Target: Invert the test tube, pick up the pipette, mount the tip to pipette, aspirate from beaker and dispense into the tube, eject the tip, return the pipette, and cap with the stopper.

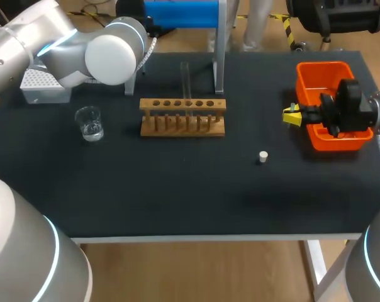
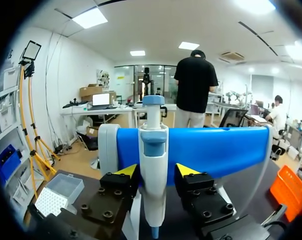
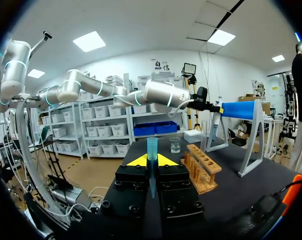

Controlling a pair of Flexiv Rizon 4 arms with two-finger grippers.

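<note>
Legible print: none. No text, label, number or sign can be read on the worktop [image 1: 177, 189], on the pipette [image 2: 153, 165] or on the pipette tip [image 3: 151, 147].

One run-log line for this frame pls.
left hand: open, astride pipette at blue stand | right hand: shut on pipette tip | test tube: in rack | stopper: loose on table
</note>
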